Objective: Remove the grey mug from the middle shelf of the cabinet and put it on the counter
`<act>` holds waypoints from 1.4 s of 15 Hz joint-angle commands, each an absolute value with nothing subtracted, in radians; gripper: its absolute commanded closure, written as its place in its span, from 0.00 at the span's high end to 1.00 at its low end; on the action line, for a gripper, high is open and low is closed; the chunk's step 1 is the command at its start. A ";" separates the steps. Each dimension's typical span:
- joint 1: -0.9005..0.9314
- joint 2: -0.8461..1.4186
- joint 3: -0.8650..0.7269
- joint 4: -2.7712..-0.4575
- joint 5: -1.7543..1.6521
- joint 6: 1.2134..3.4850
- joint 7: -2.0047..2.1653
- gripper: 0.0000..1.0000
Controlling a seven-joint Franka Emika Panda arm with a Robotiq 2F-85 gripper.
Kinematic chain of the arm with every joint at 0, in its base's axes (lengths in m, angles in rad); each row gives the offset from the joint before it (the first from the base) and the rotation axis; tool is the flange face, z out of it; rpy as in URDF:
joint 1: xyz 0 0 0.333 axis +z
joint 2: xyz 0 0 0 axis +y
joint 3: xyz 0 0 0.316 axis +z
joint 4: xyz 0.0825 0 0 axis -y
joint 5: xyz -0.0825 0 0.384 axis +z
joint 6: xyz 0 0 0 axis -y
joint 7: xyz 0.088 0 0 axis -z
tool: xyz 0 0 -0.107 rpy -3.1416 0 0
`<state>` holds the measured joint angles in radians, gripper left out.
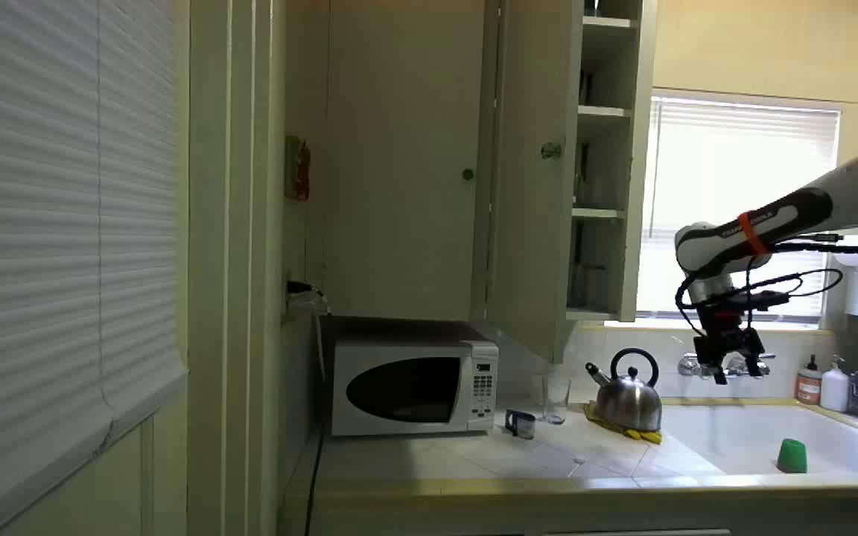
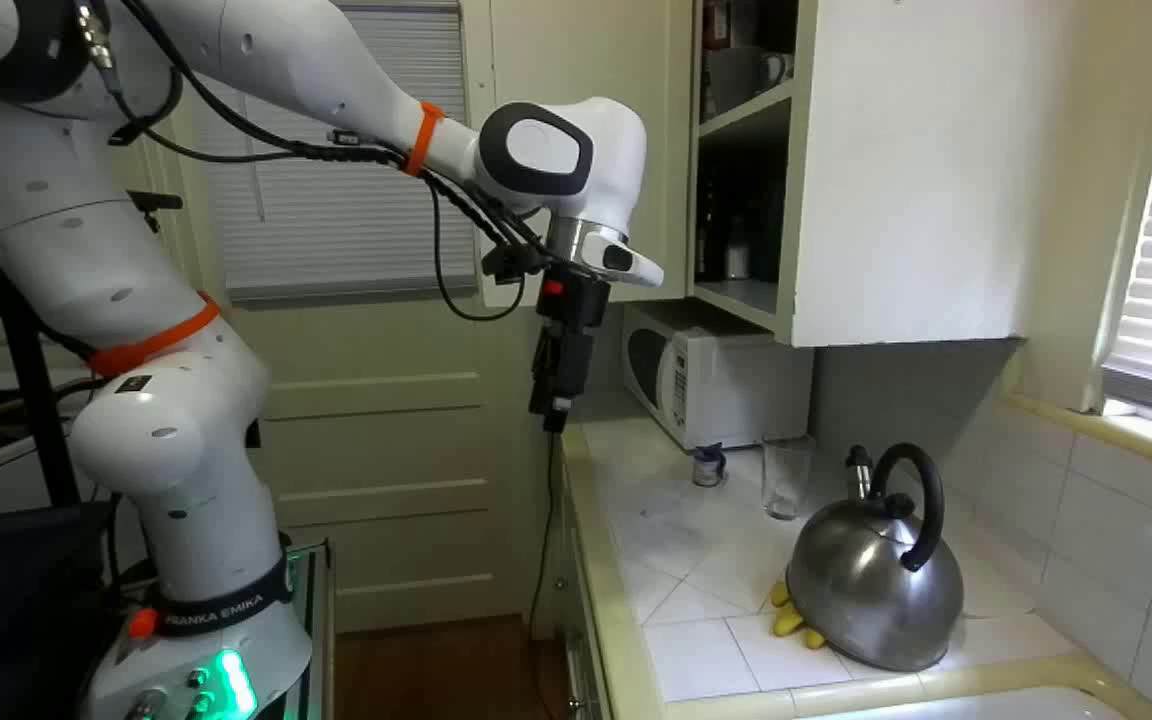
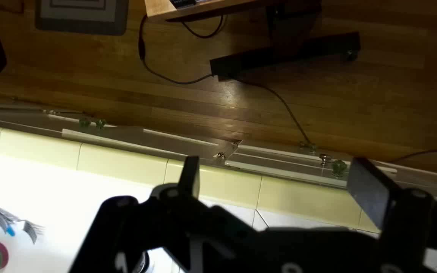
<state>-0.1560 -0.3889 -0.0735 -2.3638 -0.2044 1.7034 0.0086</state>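
My black two-fingered pincer (image 3: pixel 277 178) stands wide with nothing between its pads, pointing down, well apart from the white-painted cabinet (image 2: pixel 901 180). The dark grey mug (image 2: pixel 733 80) sits up there on the painted shelf (image 2: pixel 748 112) above the lowest one, a loop handle to its right in an exterior view.

I judge the step in hand to be the reach. I should rise and tilt level before going in, clear of the swung-out painted door (image 1: pixel 533 186) and the shelf edge, then close gently, lift the mug fully before backing straight out, and lower it upright onto the white tiled counter (image 2: pixel 681 540), left of the round steel kettle (image 2: pixel 876 590) and the clear drinking glass (image 2: pixel 784 480), which a bump could tip.

The black collar (image 2: pixel 226 609) at the base of my white arm (image 2: pixel 186 400) reads FRANKA EMIKA. The label on the brown pump bottle (image 1: pixel 809 385) beyond the white sink (image 1: pixel 742 428) and the keys of the white boxy microwave (image 1: pixel 410 387) are too small to read.
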 commanded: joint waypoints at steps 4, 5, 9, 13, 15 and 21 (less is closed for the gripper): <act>-0.143 -0.389 -0.085 -2.363 -0.208 1.701 0.012 1.00; -0.143 -0.389 -0.085 -2.363 -0.208 1.701 0.012 1.00; -0.141 -0.381 -0.085 -2.352 -0.203 1.726 0.015 1.00; -0.075 -0.404 -0.072 -2.256 -0.151 1.716 -0.113 1.00; -0.046 -0.415 -0.065 -2.197 -0.143 1.716 -0.162 1.00; 0.021 -0.408 -0.071 -1.969 -0.100 1.779 -0.303 1.00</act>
<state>-0.0087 -0.4233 -0.0524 -2.0669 -0.1361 1.7447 -0.2177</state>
